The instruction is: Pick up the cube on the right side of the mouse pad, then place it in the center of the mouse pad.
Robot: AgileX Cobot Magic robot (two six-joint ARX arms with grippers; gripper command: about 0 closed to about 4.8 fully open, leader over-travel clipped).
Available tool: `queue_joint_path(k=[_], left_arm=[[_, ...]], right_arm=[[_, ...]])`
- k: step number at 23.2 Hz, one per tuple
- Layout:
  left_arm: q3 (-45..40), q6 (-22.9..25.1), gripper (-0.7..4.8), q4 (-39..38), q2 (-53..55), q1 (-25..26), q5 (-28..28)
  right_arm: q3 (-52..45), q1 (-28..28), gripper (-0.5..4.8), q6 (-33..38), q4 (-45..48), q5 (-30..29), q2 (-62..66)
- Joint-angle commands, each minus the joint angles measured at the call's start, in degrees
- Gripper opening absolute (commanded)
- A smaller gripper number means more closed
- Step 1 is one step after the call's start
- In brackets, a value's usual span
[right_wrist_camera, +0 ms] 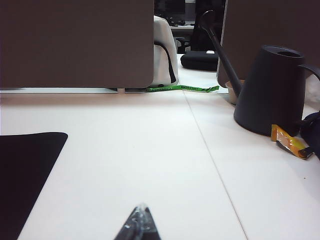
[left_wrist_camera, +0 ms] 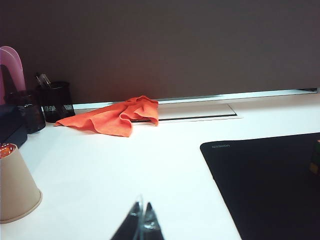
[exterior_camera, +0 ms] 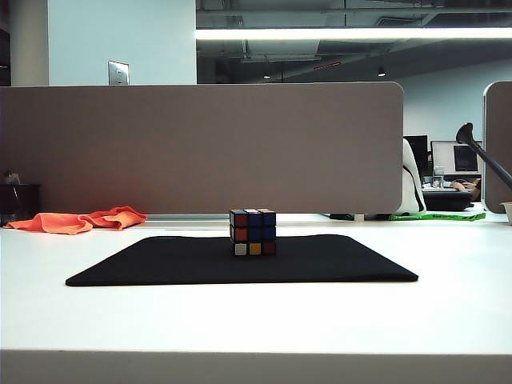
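On your left, the orange cloth (exterior_camera: 80,220) lies on the white tabletop (exterior_camera: 256,320) behind the mouse pad (exterior_camera: 160,268). The cube (exterior_camera: 253,232) sits at the pad's centre, untouched. Your left end effector (left_wrist_camera: 141,220) hovers over bare tabletop, closed and empty; your right end effector (right_wrist_camera: 138,224), near the black watering can (right_wrist_camera: 272,90), is likewise closed and empty.

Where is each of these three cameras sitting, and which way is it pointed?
Exterior: low at the table edge, facing the cube on the mouse pad and a divider; no arm shows.
Left wrist: low over the table, facing the orange cloth; shut left gripper tips show.
Right wrist: facing the watering can; shut right gripper tips show.
All three share the pad.
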Motion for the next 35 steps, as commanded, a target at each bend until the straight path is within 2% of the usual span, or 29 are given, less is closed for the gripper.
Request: queue_joint_path(k=[1, 2, 9, 35], left_arm=[[0.2, -2.1, -0.06, 0.9, 0.1, 0.1, 0.0], [0.2, -3.6, -0.06, 0.9, 0.1, 0.1, 0.0], [0.2, -3.7, -0.06, 0.9, 0.1, 0.1, 0.0], [0.2, -4.1, -0.05, 0.0, 0.1, 0.1, 0.1]], right_arm=[[-0.1, 0.0, -0.05, -0.1, 0.7, -0.1, 0.0], [-0.1, 0.0, -0.05, -0.1, 0.7, -0.7, 0.0], [-0.1, 0.0, -0.05, -0.1, 0.5, -6.5, 0.0], [-0.1, 0.0, -0.05, -0.1, 0.0, -6.4, 0.0]])
